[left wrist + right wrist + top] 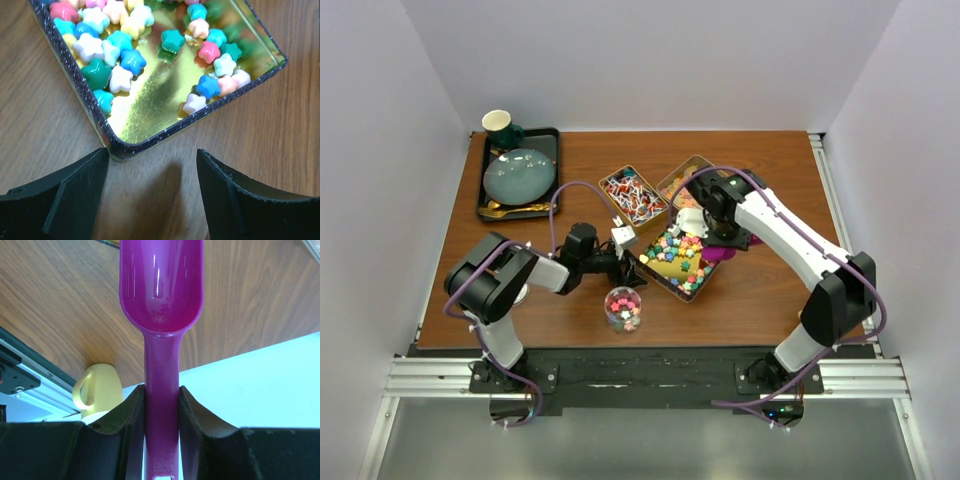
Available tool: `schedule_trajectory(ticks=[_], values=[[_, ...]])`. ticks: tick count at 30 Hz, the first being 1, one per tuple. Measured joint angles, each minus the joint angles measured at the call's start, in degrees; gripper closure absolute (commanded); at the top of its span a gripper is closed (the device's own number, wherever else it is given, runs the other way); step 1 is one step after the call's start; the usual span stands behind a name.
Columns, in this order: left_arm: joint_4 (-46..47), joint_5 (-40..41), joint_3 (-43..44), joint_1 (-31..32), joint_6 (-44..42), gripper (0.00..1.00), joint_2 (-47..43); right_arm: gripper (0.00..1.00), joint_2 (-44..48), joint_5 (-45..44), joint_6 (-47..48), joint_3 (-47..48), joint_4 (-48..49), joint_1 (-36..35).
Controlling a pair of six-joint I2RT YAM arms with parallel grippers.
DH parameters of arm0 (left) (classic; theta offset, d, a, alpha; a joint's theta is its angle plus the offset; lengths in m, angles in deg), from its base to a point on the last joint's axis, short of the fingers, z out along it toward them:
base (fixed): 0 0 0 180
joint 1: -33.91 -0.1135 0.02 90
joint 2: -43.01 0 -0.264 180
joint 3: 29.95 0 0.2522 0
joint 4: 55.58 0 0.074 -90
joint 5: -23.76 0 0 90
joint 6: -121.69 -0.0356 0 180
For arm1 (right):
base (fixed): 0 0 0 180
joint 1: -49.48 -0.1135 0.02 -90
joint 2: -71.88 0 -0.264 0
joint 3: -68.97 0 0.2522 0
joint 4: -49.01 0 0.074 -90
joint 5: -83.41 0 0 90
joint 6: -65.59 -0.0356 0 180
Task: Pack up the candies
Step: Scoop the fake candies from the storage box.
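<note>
Left gripper: jaws spread, holding nothing. It sits low over the wooden table, with the near corner of the gold-lined tin just ahead of the gap. I can't tell whether my left fingertip touches that corner. Only the fingertips are in frame.

Star candies lie loose in that tin, along its left wall and in the right corner, with bare gold between. The far end is cut off in the wrist view.

Right gripper: clamped on the handle of the purple scoop. The front of the bowl runs off the top of the frame. A pale yellow mug is partly hidden behind my finger.

In the top view, the right arm hides part of the star tin and most of the tin of orange gummies. The wrapped candies sit in the tin beside it, mostly visible. A clear cup holding mixed candies stands just in front of the left gripper.
</note>
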Motion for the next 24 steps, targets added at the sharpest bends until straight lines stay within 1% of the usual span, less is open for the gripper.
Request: schedule_trajectory(ticks=[10, 14, 20, 24], values=[[3.39, 0.15, 0.07, 0.5, 2.75, 0.26, 1.79, 1.0, -8.09, -0.66, -0.76, 2.99, 0.7, 0.0], [5.2, 0.15, 0.09, 0.5, 3.58, 0.28, 2.6, 1.0, -10.62, -0.74, -0.9, 5.95, 0.24, 0.0], [7.63, 0.24, 0.09, 0.5, 3.61, 0.29, 3.91, 1.0, -11.52, -0.76, 0.94, 6.78, 0.42, 0.0], [9.16, 0.26, 0.09, 0.5, 3.56, 0.3, 4.7, 1.0, -11.56, -0.74, 4.42, 6.36, 0.61, 0.0]])
